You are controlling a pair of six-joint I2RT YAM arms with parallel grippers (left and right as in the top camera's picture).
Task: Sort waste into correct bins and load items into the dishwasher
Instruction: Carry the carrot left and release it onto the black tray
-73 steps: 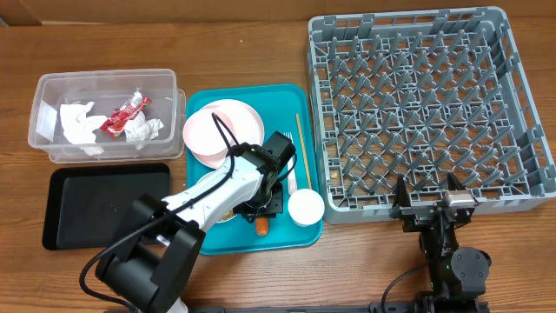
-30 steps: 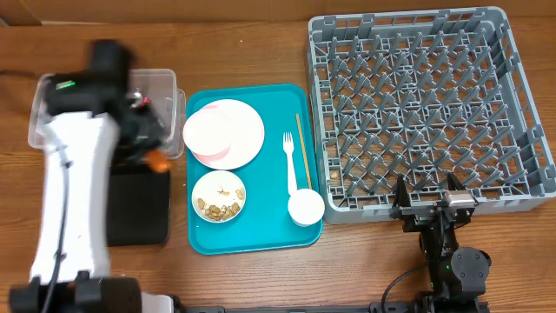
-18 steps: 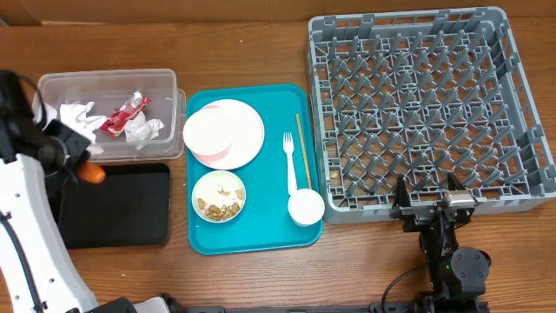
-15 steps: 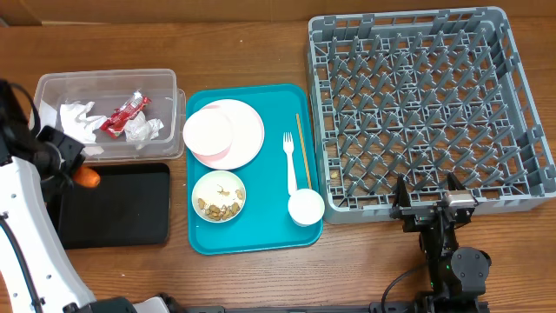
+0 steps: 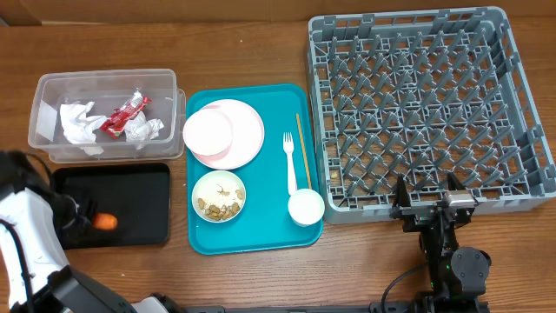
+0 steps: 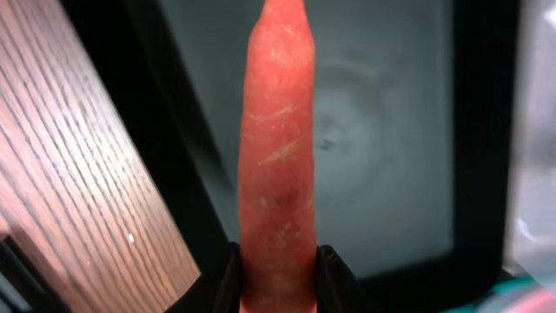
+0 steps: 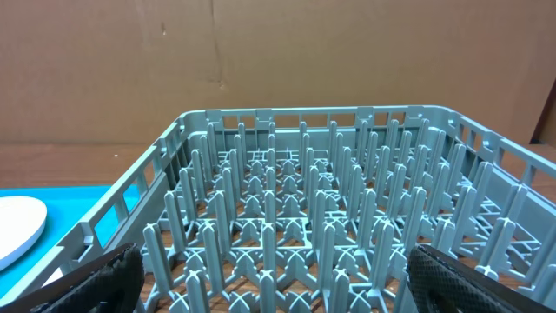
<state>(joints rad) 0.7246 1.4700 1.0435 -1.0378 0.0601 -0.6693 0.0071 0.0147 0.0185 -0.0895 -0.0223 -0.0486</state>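
Orange carrot [image 6: 278, 156], small and tapered, is pinched near its thicker end by the left fingers [image 6: 337, 280]. It hangs over the left part of the flat black tray [image 5: 130, 196] on the wooden tabletop [image 5: 261, 278]. The right fingers [image 7: 109, 276] stand wide apart, holding nothing, just before the grey dish rack [image 5: 407, 19].

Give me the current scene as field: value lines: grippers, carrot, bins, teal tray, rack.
left gripper: shut on carrot
right gripper: open, holding nothing, at the rack near edge
carrot position: held over black tray; contact with tray unclear
clear tub: napkins, red wrapper
teal tray: pink plate, bowl of food bits, fork, chopstick, cup
rack load: no dishes loaded
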